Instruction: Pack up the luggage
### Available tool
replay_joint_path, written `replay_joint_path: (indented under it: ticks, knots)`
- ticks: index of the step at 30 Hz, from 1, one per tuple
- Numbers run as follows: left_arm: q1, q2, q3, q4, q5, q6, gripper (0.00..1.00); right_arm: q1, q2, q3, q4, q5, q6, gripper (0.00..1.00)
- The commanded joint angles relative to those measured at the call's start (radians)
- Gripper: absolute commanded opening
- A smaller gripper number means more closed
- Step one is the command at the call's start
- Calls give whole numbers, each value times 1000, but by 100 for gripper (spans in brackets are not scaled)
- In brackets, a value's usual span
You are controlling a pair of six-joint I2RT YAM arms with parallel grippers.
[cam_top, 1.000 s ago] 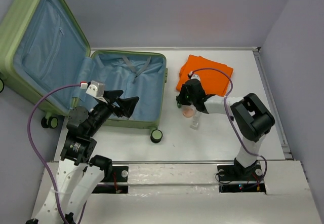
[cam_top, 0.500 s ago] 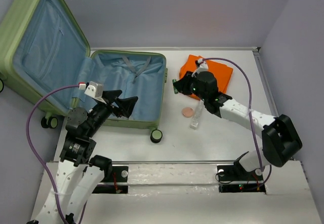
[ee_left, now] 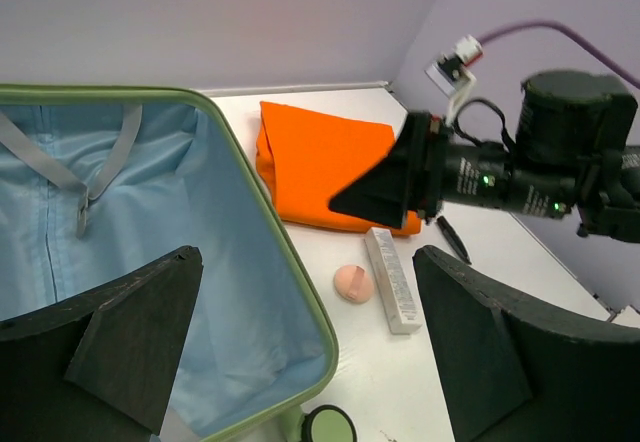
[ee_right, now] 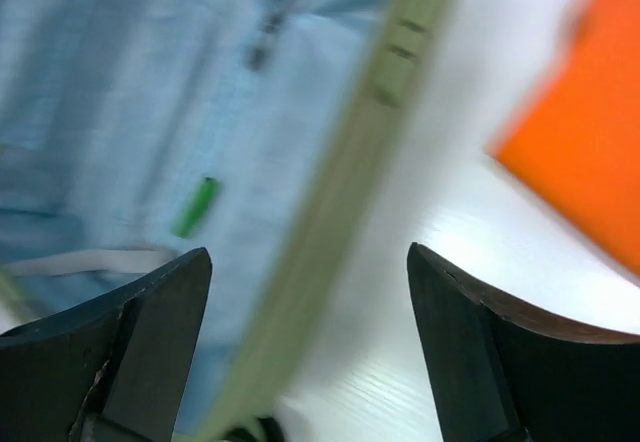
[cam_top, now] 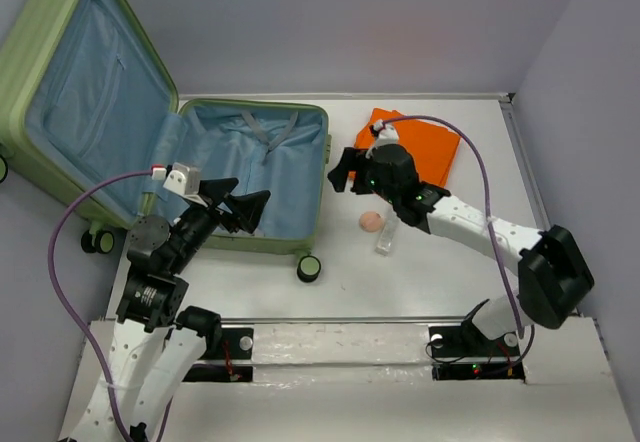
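Luggage (cam_top: 255,167) is laid open at far left. Right gripper (cam_top: 341,169) is held spread over its right rim; left gripper (cam_top: 242,202), also spread, over its near edge. Table (cam_top: 341,122) is seen between rim and cloth (cam_top: 425,152).

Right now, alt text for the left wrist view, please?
Open light-green luggage with blue lining fills the left; on the white table beside it lie a folded orange cloth, a pink puff and a white tube. The right gripper hangs open by the cloth.
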Motion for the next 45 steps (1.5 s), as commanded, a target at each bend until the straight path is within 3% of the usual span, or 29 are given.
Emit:
replay_joint_path:
  ticks: [1, 7, 13, 19, 21, 22, 23, 25, 27, 33, 36, 38, 39, 41, 43, 45]
  knots:
    - [-9, -4, -2, 38, 8, 8, 99, -35, -106, -168, -206, 341, -45, 84]
    - [-12, -9, -2, 36, 4, 9, 99, -77, -133, -275, -367, 510, 32, 87]
    - [-11, -10, -5, 36, 4, 8, 99, -77, -39, -257, -380, 498, 70, 86]
    - [-11, -16, -4, 36, 5, 9, 99, -86, 47, -228, -323, 450, 92, 70]
    - [-12, -18, -4, 36, 5, 9, 99, -86, 67, -222, -318, 459, 97, 59]
    - [-14, -18, -4, 38, 5, 8, 99, -86, 65, -222, -318, 471, 100, 48]
    - [-15, -18, -4, 36, 7, 8, 99, -86, 55, -223, -318, 472, 101, 48]
    - [-18, -18, -4, 36, 5, 9, 99, -86, -6, -232, -324, 485, 101, 30]
    - [-20, -16, -5, 36, 7, 8, 99, -86, -68, -231, -350, 479, 90, 28]
    - [-21, -12, -2, 36, 11, 9, 99, -66, -195, -90, -371, 277, 18, 24]
    - [-21, -12, -1, 36, 10, 9, 99, -10, -119, 74, -190, 49, 8, 25]
    - [-21, -9, -4, 36, 1, 11, 99, 16, -42, 168, -128, -77, 20, 29]
    - [-21, -9, -4, 36, -5, 12, 99, 27, -4, 271, -127, -179, 20, 59]
    - [-21, -10, -4, 12, -15, 12, 99, 27, 65, 330, -127, -225, 37, 92]
    - [-21, -15, -2, 12, -13, 14, 99, 27, 53, 315, -85, -211, 35, 99]
    - [-21, -20, -1, 12, -12, 14, 99, 27, 30, 271, -84, -149, 32, 100]
